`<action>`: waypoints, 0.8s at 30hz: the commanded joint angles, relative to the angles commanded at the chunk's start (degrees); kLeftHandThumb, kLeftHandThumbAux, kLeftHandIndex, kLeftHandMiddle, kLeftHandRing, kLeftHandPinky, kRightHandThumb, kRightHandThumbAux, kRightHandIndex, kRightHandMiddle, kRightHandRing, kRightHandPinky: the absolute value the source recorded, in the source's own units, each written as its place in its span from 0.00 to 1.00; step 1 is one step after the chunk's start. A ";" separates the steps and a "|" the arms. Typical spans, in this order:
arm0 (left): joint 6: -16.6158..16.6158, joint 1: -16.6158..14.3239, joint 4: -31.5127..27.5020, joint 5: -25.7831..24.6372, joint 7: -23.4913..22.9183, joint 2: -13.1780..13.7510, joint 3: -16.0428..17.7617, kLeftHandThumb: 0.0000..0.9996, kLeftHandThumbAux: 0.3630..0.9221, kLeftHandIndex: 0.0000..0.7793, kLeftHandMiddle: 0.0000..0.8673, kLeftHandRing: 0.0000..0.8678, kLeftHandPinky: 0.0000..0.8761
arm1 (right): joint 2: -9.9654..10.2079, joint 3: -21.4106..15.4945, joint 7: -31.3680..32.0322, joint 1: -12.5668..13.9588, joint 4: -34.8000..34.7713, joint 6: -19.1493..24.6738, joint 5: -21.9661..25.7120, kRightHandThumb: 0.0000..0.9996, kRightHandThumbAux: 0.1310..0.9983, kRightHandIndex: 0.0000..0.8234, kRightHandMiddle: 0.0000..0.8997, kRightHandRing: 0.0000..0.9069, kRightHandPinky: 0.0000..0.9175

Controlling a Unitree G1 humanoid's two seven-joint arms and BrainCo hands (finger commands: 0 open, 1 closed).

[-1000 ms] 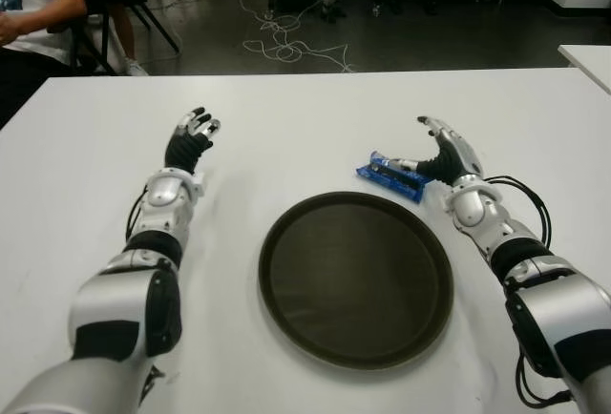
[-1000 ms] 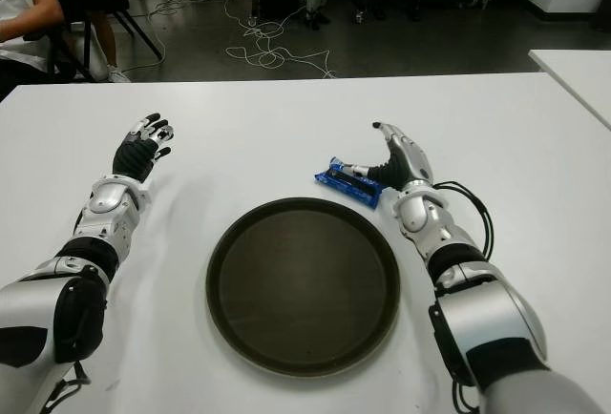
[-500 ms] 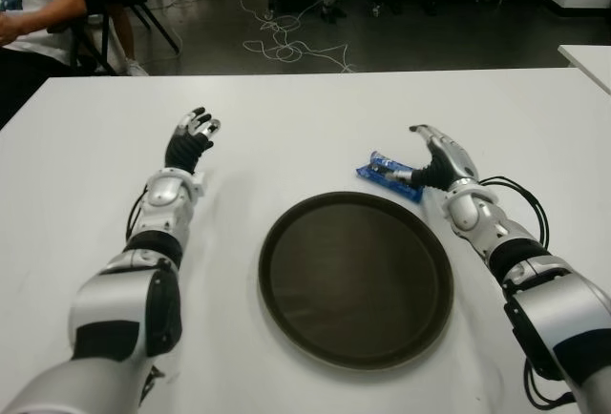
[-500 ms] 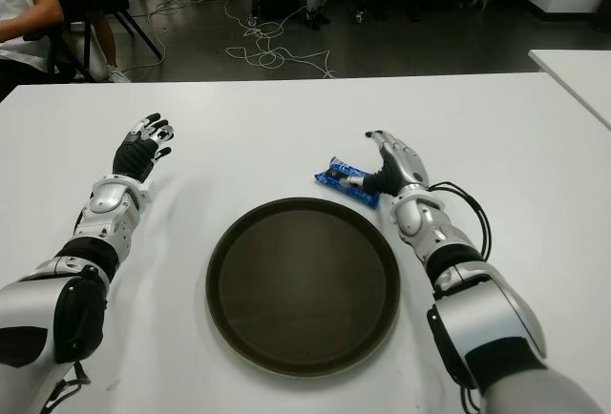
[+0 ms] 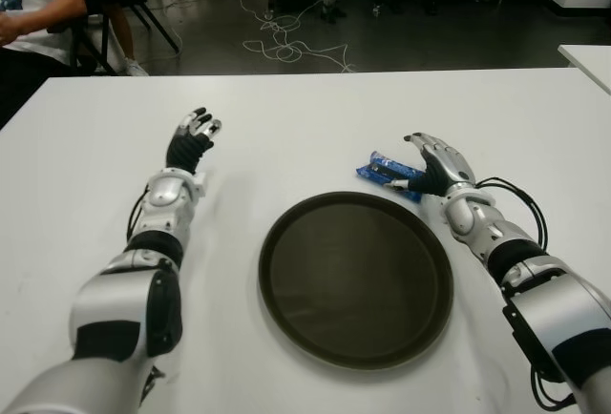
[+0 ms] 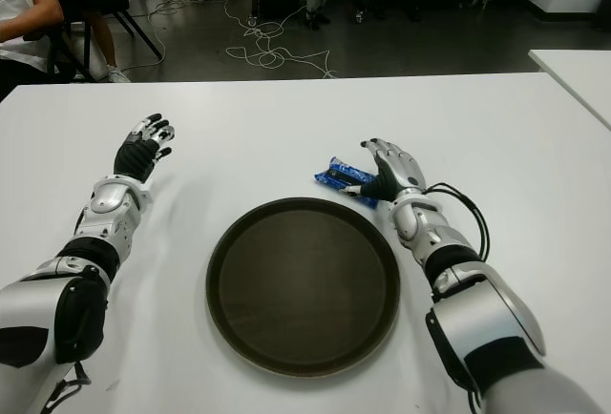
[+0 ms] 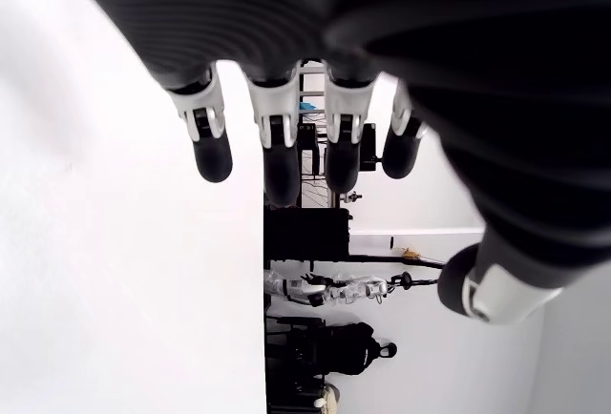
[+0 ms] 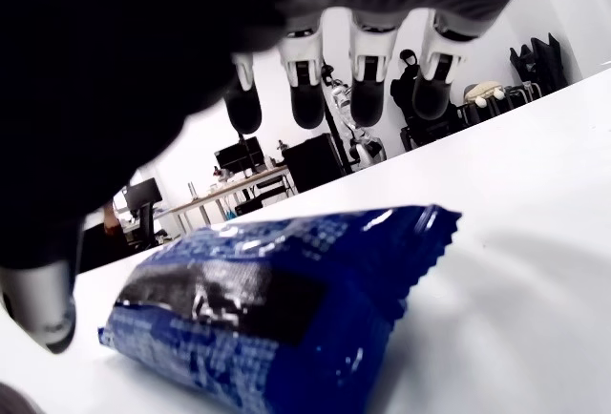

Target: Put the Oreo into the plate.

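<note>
A blue Oreo pack lies flat on the white table, just beyond the right far rim of the round dark plate, which holds nothing. My right hand hovers palm down over the pack's right end. In the right wrist view its fingers are spread above the Oreo pack with the thumb off to one side, and nothing is gripped. My left hand shows far left of the plate, fingers relaxed and holding nothing.
A seated person is beyond the table's far left corner. Cables lie on the floor behind the table. The corner of another white table shows at the right.
My right hand has tipped from upright to palm down and lowered over the Oreo pack. The pack and my left hand have not moved.
</note>
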 joint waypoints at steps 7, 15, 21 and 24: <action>0.01 0.12 0.00 -0.08 -0.52 0.13 -0.08 0.15 0.33 0.06 0.13 0.11 0.09 | 0.06 1.31 1.70 -0.42 0.14 1.10 -0.62 0.01 0.46 0.00 0.11 0.12 0.11; -0.40 0.20 -0.13 0.14 -0.29 -0.01 -0.38 0.16 0.36 0.06 0.13 0.11 0.10 | -0.06 2.63 5.66 -0.87 0.38 2.96 -1.66 0.00 0.43 0.03 0.15 0.15 0.12; -0.24 0.15 -0.04 0.21 -0.12 0.00 -0.56 0.15 0.35 0.06 0.13 0.11 0.10 | -0.02 3.08 8.54 -1.10 0.46 4.04 -1.52 0.00 0.41 0.05 0.18 0.17 0.13; -0.43 0.16 -0.19 0.37 0.36 -0.17 -0.79 0.15 0.36 0.06 0.14 0.11 0.10 | 0.02 3.14 10.26 -1.29 0.57 4.61 -1.35 0.00 0.41 0.05 0.18 0.18 0.13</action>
